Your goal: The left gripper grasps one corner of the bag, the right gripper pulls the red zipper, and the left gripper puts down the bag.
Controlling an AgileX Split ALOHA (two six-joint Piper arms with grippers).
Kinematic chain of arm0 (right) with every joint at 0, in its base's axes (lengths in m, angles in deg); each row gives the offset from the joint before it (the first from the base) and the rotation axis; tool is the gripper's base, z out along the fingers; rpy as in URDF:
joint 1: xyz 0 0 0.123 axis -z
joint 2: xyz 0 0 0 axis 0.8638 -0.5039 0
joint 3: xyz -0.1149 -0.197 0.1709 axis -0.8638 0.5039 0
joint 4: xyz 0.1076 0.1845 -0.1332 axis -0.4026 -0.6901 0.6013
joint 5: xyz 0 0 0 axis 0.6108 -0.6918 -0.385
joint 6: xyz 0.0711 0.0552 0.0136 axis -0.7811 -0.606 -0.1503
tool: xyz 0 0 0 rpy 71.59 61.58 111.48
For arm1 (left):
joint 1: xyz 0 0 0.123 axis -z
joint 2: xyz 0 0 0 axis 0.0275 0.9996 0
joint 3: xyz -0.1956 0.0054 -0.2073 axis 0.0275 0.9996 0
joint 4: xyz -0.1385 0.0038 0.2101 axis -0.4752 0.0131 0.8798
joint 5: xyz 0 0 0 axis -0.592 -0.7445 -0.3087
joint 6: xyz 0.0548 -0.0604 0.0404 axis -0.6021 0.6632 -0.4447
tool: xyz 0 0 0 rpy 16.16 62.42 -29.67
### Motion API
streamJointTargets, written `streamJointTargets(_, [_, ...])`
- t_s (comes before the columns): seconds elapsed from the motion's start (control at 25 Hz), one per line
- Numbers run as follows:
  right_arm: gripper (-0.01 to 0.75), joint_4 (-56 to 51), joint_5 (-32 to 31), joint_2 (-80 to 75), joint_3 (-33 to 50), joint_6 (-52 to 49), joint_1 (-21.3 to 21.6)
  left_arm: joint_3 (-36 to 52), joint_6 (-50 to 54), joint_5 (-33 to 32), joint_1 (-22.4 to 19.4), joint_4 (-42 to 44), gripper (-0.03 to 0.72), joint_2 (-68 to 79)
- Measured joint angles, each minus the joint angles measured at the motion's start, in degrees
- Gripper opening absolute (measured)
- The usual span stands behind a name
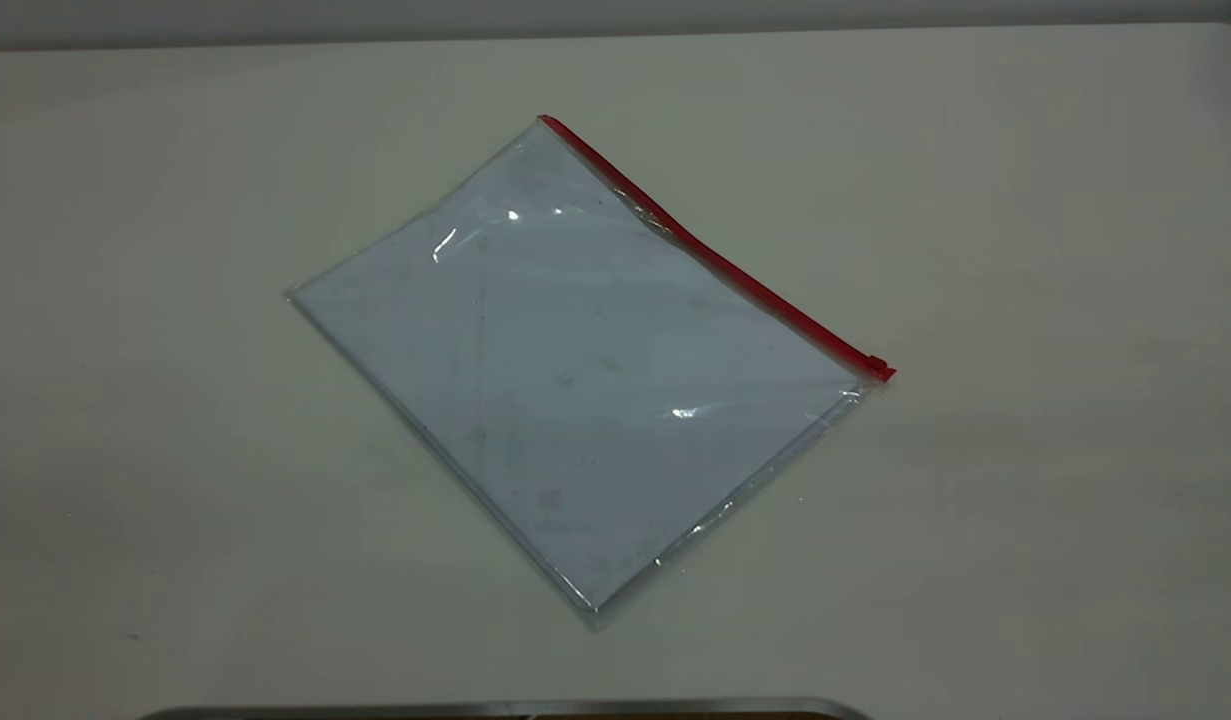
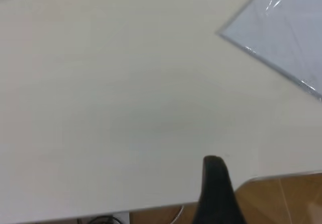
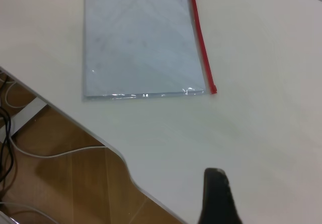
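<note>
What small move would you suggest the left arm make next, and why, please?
Probably bring the left gripper over to the bag and down at the far corner where the red zipper ends. The bag lies flat and untouched on the table, with both grippers well off it.

A clear, pale-blue bag with a bright red zipper lies on an off-white table.

The clear bag lies flat, turned diagonally. Its red zipper runs along one long edge, with the slider tab at the corner of the bag.
</note>
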Motion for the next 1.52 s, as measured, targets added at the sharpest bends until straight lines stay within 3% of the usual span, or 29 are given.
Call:
streamJointTargets(0.52, [0.535, 0.0, 0.0, 0.9, 0.0, 0.0, 0.5, 0.0, 0.0, -0.1, 0.0, 0.0, 0.59, 0.0])
streamJointTargets(0.92, [0.535, 0.6, 0.0, 2.0, 0.0, -0.2, 15.7, 0.0, 0.0, -0.1, 0.0, 0.0, 0.59, 0.0])
streamJointTargets(1.28, [0.535, 12.5, 1.2, 2.0, 0.2, -15.7, 16.3, 0.0, 0.0, -0.1, 0.0, 0.0, 0.59, 0.0])
streamJointTargets(1.52, [0.535, 13.9, 1.2, 2.0, 0.2, -17.7, 16.3, 0.0, 0.0, -0.1, 0.0, 0.0, 0.59, 0.0])
